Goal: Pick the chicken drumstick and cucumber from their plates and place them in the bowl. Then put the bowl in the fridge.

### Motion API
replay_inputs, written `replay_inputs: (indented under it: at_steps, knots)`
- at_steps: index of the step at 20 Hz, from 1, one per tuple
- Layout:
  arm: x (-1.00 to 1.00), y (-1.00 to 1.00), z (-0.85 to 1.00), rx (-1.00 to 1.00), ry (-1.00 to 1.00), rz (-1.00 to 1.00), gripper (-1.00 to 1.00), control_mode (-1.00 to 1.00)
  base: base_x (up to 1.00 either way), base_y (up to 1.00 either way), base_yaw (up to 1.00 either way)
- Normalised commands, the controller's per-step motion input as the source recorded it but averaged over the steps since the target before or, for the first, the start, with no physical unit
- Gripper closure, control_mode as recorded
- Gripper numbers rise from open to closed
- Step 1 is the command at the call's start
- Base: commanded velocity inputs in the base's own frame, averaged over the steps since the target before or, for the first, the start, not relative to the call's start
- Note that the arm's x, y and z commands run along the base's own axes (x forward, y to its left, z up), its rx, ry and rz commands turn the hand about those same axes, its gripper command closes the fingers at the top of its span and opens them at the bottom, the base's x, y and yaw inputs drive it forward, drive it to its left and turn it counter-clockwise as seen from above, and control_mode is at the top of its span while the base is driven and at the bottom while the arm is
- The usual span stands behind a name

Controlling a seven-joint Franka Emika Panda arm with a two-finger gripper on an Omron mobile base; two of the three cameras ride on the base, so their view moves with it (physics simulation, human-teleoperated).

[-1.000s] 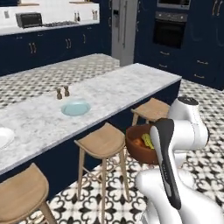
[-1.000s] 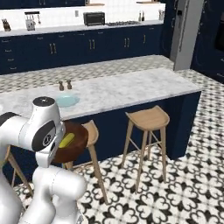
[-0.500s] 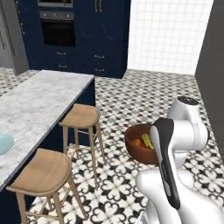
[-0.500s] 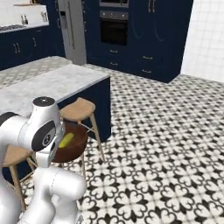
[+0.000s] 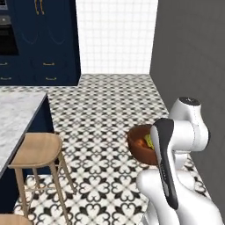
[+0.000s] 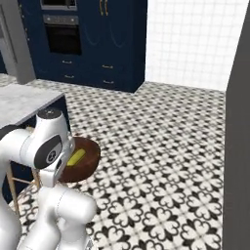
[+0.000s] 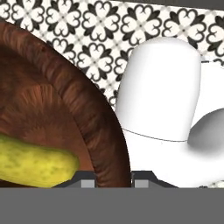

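The dark reddish-brown bowl (image 5: 139,148) (image 6: 84,163) hangs in front of my arm, above the patterned floor. In the hand view my gripper (image 7: 113,179) is shut on the bowl's rim (image 7: 100,131), one finger inside and one outside. The yellow-green cucumber (image 7: 35,164) (image 6: 76,157) (image 5: 149,140) lies inside the bowl. I cannot make out the chicken drumstick. The plates are out of view. A grey edge of the fridge (image 6: 12,44) shows at the far left of the right base view.
The marble island counter (image 5: 17,118) (image 6: 19,102) ends at my left, with a wooden stool (image 5: 35,151) beside it. Navy cabinets and a wall oven (image 6: 61,36) stand at the back. A dark grey wall (image 5: 193,66) rises on the right. Patterned floor (image 6: 161,146) lies open ahead.
The whole picture has swung: the base has turned, so the island and stools have slid off to the left. The bowl stays in my gripper as before.
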Motion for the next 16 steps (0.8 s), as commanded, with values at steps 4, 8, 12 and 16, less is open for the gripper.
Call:
replay_inputs:
  at_steps: [4, 8, 12, 16]
  knots:
    - [0.0, 0.0, 0.0, 0.0, 0.0, 0.0, 1.0, 1.0, 1.0, 0.0, -0.09]
    - [0.0, 0.0, 0.0, 0.0, 0.0, 0.0, 1.0, 1.0, 1.0, 0.01, -0.04]
    - [0.0, 0.0, 0.0, 0.0, 0.0, 0.0, 1.0, 1.0, 1.0, 0.03, 0.0]
    - [0.0, 0.0, 0.0, 0.0, 0.0, 0.0, 1.0, 1.0, 1.0, 0.13, 0.06]
